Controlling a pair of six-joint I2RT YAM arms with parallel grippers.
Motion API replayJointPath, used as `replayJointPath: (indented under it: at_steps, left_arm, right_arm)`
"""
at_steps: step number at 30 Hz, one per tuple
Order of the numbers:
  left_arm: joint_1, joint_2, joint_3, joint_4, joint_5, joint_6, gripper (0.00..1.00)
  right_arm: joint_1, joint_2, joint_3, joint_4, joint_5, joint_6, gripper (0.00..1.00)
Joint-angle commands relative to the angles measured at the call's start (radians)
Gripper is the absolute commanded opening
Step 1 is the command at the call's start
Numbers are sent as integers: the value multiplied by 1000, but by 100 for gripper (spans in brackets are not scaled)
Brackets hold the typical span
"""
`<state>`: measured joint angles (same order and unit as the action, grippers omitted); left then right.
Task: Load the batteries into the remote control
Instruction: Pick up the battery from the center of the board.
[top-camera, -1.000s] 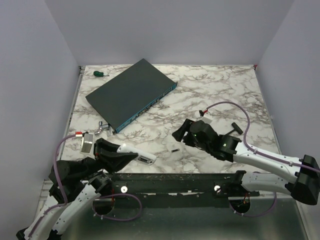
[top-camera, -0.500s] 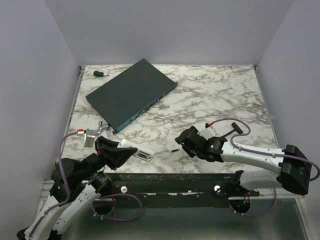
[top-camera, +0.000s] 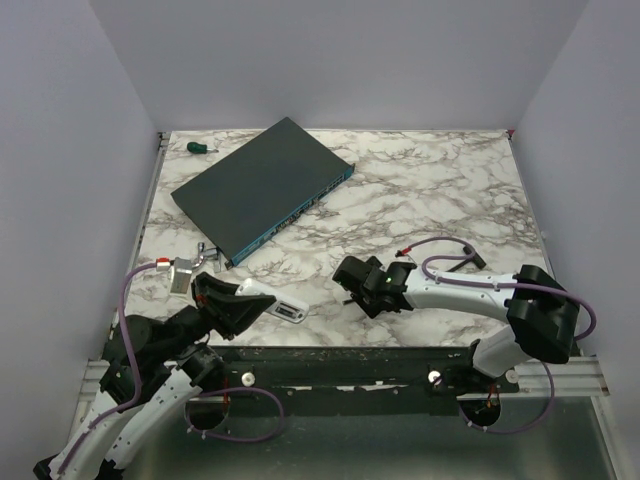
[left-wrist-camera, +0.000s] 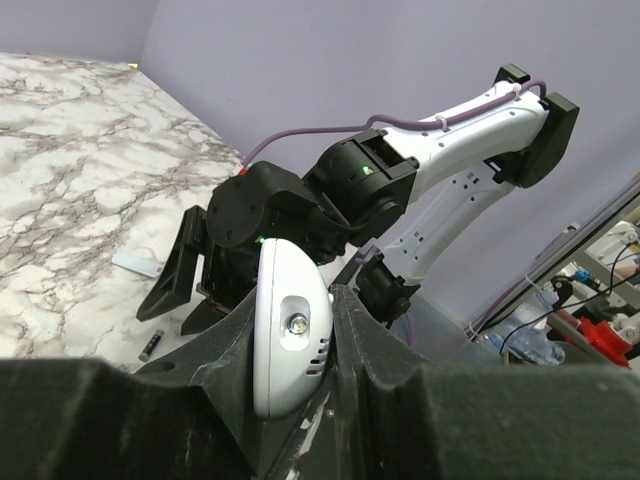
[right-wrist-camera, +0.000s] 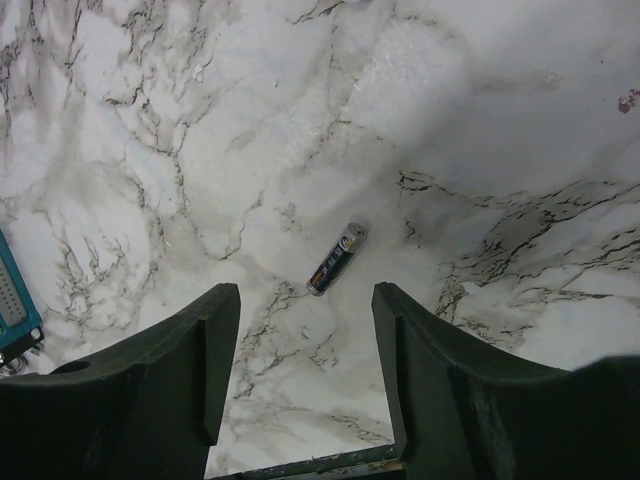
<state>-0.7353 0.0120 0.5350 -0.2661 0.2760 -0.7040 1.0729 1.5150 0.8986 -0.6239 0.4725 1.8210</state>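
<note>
Beneath the right pincer (right-wrist-camera: 303, 295) lies a battery (right-wrist-camera: 337, 258).

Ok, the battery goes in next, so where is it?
Right wrist view: the battery lies on the marble table, centre frame, just ahead of the open right gripper.

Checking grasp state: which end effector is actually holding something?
The left end effector, shut on the white remote control; the right end effector is open and empty above a loose battery.

Smooth white plastic remote control (left-wrist-camera: 288, 340) — glossy marble-look table (top-camera: 430, 190), matt blk box (top-camera: 262, 188)
</note>
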Motion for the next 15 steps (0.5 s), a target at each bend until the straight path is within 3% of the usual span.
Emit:
replayJointPath:
  at_steps: [1,15]
  left_arm:
    - [3,-79,9,1,-27,-3,0]
    - [2,-70,12,-4,-32,9,0]
  right_arm:
    - [3,8,-8,-15,-1,50,61]
    - [2,66,10,0,17,51,54]
